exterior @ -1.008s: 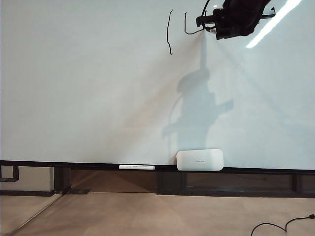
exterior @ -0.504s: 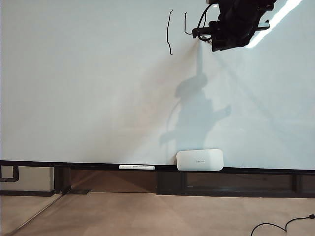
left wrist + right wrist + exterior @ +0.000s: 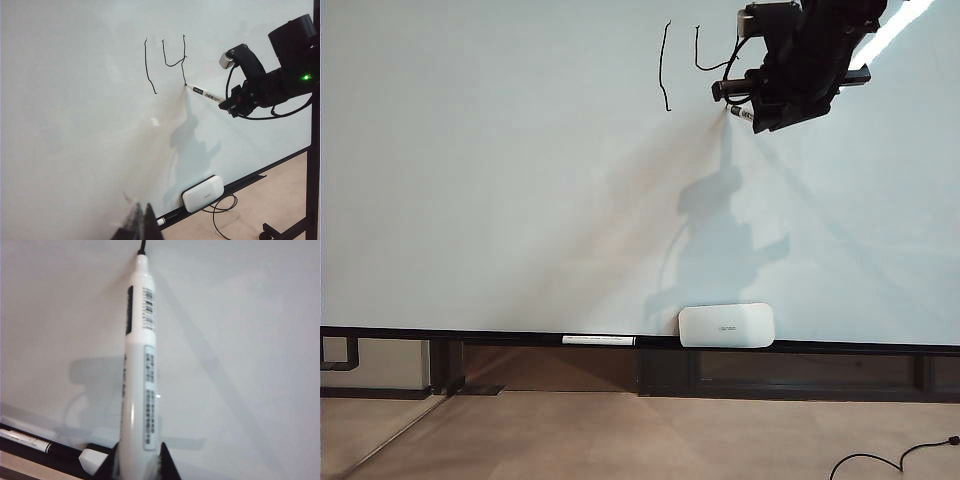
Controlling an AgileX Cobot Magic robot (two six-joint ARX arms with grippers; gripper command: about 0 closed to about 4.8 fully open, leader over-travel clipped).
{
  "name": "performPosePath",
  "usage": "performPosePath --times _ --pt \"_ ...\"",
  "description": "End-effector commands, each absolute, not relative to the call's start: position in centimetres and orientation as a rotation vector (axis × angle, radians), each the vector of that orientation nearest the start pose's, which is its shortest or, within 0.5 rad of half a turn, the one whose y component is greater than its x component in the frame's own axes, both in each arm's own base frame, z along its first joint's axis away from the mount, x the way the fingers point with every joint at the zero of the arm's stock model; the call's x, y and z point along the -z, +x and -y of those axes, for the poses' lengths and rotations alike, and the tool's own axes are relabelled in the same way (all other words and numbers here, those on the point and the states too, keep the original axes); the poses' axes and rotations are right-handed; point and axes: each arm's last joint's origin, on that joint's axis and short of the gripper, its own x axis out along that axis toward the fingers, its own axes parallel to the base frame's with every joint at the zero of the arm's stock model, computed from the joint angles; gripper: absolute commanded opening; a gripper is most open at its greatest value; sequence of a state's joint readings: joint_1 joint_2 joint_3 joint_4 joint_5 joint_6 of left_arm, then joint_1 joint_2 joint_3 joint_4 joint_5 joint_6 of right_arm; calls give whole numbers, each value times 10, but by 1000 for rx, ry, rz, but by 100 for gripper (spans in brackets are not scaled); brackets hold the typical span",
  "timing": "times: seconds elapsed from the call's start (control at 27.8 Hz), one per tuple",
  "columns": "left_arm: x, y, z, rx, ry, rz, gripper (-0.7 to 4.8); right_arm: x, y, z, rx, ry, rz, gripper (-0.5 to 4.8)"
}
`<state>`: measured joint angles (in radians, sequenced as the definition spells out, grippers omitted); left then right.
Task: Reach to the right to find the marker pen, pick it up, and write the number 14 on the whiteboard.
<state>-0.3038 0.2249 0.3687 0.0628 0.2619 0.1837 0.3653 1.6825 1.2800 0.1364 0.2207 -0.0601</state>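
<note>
The whiteboard (image 3: 520, 200) fills the exterior view and carries a black "1" stroke (image 3: 663, 70) with a "4" (image 3: 175, 57) beside it. My right gripper (image 3: 750, 100) is at the upper right, shut on the marker pen (image 3: 140, 365), a white barrel with a barcode label. The pen's black tip touches the whiteboard (image 3: 75, 100) at the lower end of the 4's upright stroke, as the left wrist view shows the marker pen (image 3: 202, 93). My left gripper (image 3: 142, 222) hangs back from the board, shut and holding nothing.
A white eraser (image 3: 726, 325) and a slim white pen with black ends (image 3: 598, 340) lie on the black bottom rail (image 3: 470, 335). A black cable (image 3: 890, 460) trails on the floor at lower right.
My right gripper has slid down the board with the marker pen, its tip kept on the surface. The left arm has not moved.
</note>
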Motion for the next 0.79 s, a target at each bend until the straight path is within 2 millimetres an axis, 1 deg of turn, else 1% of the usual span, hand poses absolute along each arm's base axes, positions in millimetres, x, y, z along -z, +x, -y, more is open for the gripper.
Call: performPosePath --times 0.04,0.22,0.36,0.43,0.54,0.65,0.79 --pt "-279 83 34 546 174 270 -6 -299 367 -132 -135 -126 -253 -2" --pt "-279 83 34 539 173 269 -6 -298 367 -132 -136 -126 -261 -2" --pt "-281 83 32 477 167 265 -6 -305 363 -134 -142 -120 -237 -2" --pt "-288 79 30 455 168 265 -6 -313 357 -134 -147 -115 -217 -2" --pt "-302 68 25 412 212 257 -6 -332 344 -133 -154 -108 -180 -2" --pt "-317 56 19 324 271 203 -6 -352 326 -128 -160 -96 -161 -2" --pt "-336 37 9 205 329 126 -6 -375 298 -116 -148 -93 -169 -2"
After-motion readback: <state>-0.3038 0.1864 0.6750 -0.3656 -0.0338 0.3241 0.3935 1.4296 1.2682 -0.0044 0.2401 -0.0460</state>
